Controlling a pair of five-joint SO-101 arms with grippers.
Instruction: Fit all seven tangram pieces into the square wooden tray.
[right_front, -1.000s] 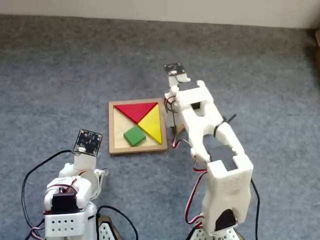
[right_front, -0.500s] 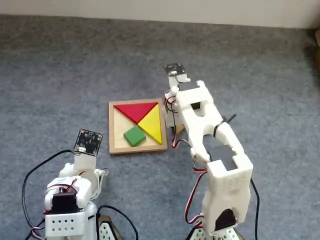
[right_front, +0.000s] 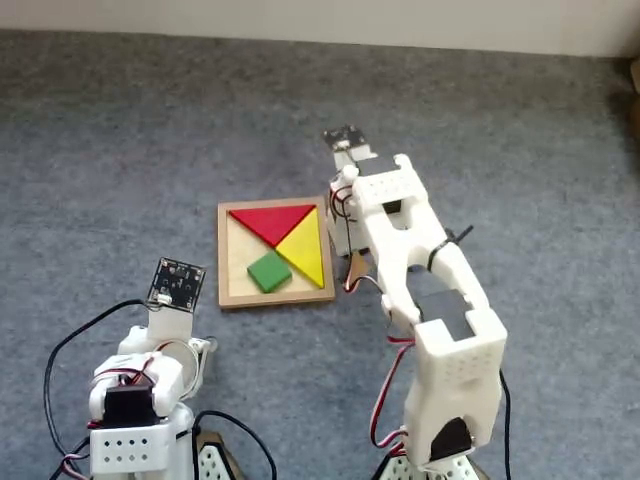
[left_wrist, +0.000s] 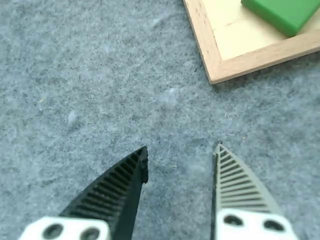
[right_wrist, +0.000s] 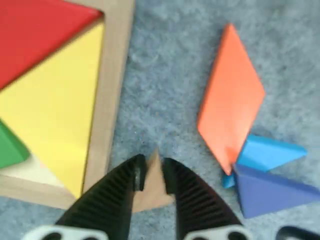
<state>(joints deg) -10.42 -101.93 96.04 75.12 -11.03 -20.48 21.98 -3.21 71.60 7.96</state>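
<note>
The square wooden tray holds a red triangle, a yellow triangle and a green square. My right gripper is shut on a small tan triangle, just outside the tray's right rim; the tan piece peeks out under that arm. On the carpet beside it lie an orange parallelogram, a light blue triangle and a dark blue triangle. My left gripper is open over bare carpet, short of the tray's corner.
The grey carpet spreads wide around the tray. The right arm's white body covers the loose pieces from above. The left arm sits folded at the near left.
The right arm has shifted slightly, and the tan triangle shows a little more beside the tray's near right corner. The left arm has stayed still.
</note>
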